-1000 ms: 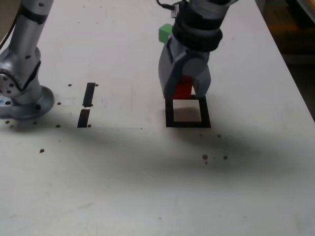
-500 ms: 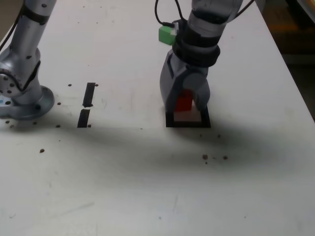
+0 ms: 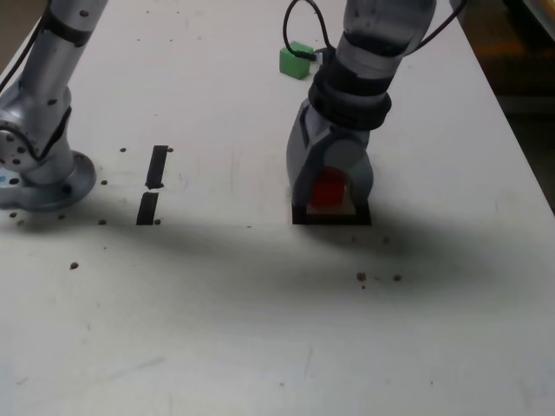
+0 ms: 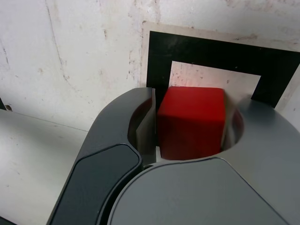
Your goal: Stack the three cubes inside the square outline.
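Observation:
My gripper is opening around the red cube, low over the white centre of the black tape square outline. In the wrist view the red cube sits between both fingers, with the square outline just beyond it. I cannot tell whether the cube touches the table. The green cube rests on the table behind the arm, partly crossed by a cable. The yellow cube is out of view.
Two short black tape strips lie toward the exterior view's left, near the arm's round base. Small dark specks dot the white table. The table's right edge runs along the exterior view's right.
The gripper has come down and toward the camera with the red cube, from behind the outline's far edge to over its centre. The green cube is now uncovered behind the arm.

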Available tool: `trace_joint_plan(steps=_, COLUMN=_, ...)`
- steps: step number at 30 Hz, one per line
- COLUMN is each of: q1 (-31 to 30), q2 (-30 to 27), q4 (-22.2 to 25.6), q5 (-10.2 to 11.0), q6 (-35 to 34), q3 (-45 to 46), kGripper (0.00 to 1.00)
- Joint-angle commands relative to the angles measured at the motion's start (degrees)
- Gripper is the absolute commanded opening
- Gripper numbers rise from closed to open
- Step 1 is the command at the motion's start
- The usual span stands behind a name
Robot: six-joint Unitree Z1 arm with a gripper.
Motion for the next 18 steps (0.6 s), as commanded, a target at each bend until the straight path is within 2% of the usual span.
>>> trace_joint_plan(steps=1, q1=0.04, q2=-1.95, q4=0.34, q5=0.08, q6=0.07, q3=0.33, kGripper=0.94)
trace_joint_plan(steps=4, q1=0.22, q2=-4.88, q4=1.57, q5=1.05, q6=0.06, q3=0.71, kGripper=0.99)
trace_joint_plan(steps=9, q1=1.84, q2=-9.03, q4=4.68, q5=3.41, q6=2.15, q3=0.32, kGripper=1.0)
trace_joint_plan(steps=16, q1=8.24, q2=-12.18, q4=6.28, q5=5.47, q6=13.93, q3=-1.44, kGripper=0.99)
trace_joint_plan(steps=18, q1=10.67, q2=-12.44, q4=6.49, q5=6.73, q6=17.91, q3=-1.45, kGripper=0.99)
